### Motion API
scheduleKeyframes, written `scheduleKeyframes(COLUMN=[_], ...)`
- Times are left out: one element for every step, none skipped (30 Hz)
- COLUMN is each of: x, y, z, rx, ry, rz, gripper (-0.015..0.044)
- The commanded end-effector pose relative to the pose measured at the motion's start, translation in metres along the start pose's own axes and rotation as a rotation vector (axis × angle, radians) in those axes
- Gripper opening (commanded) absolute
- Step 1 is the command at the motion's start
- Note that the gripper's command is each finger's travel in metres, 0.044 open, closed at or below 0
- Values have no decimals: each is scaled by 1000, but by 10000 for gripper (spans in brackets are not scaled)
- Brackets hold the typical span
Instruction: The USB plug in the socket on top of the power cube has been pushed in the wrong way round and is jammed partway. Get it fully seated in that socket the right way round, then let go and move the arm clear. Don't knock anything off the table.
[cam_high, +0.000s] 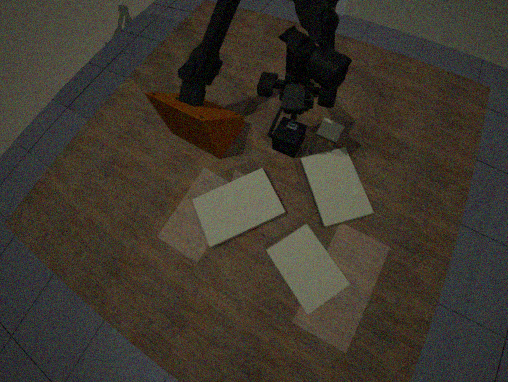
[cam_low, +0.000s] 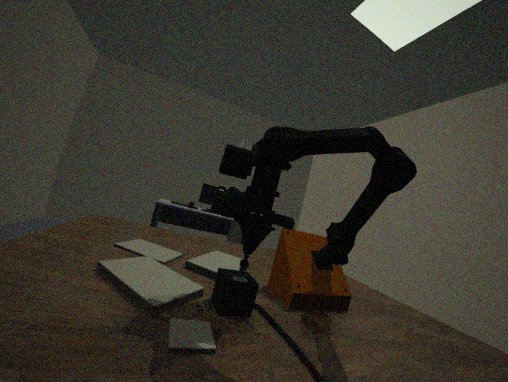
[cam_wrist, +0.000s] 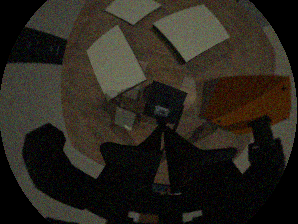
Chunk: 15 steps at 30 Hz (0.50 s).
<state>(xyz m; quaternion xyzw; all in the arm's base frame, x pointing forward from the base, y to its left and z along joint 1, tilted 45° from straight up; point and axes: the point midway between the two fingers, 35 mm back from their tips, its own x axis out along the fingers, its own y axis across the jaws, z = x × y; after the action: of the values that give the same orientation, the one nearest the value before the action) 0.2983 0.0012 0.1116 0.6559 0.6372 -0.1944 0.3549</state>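
Top: we look steeply down on the whole table (cam_high: 125, 280) (cam_low: 65, 310) (cam_wrist: 90, 135).
Exterior: we look low across it, from beside the small grey block (cam_high: 330, 129) (cam_low: 191, 335) (cam_wrist: 124, 117).
Wrist: nearest, we face past the tool (cam_high: 292, 116) (cam_low: 244, 261) (cam_wrist: 163, 127).
Shared: all three show that block.

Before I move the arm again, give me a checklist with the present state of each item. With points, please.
1. End effector (cam_high: 293, 116) (cam_low: 244, 260) (cam_wrist: 162, 128) closed on something: ok, its fingers are held apart by a thin item.
2. That item is the USB plug: cannot tell, too dark and small.
3. Power cube (cam_high: 288, 136) (cam_low: 235, 292) (cam_wrist: 165, 100) upright on the table: ok.
4. Plug fully seated, right way round: cannot tell.
5. Small pale block (cam_high: 330, 129) (cam_low: 192, 335) (cam_wrist: 124, 118) apart from the cube: ok, beside it.
6. Three large pale slabs (cam_high: 239, 207) (cam_low: 149, 280) (cam_wrist: 116, 62) on the table: ok.
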Motion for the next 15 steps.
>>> scheduleKeyframes(x=[0, 0, 0, 0, 0, 0, 0, 0, 0, 0, 0, 0, 0, 0, 0], y=[0, 0, 0, 0, 0, 0, 0, 0, 0, 0, 0, 0, 0, 0, 0], z=[0, 0, 0, 0, 0, 0, 0, 0, 0, 0, 0, 0, 0, 0, 0], rx=[-104, -130, -156, -182, -209, -235, -261, -287, -313, -340, -366, -392, -418, -444, -471], ry=[0, 0, 0, 0, 0, 0, 0, 0, 0, 0, 0, 0, 0, 0, 0], rz=[0, 0, 0, 0, 0, 0, 0, 0, 0, 0, 0, 0, 0, 0, 0], gripper=[0, 0, 0, 0, 0, 0, 0, 0, 0, 0, 0, 0, 0, 0, 0])
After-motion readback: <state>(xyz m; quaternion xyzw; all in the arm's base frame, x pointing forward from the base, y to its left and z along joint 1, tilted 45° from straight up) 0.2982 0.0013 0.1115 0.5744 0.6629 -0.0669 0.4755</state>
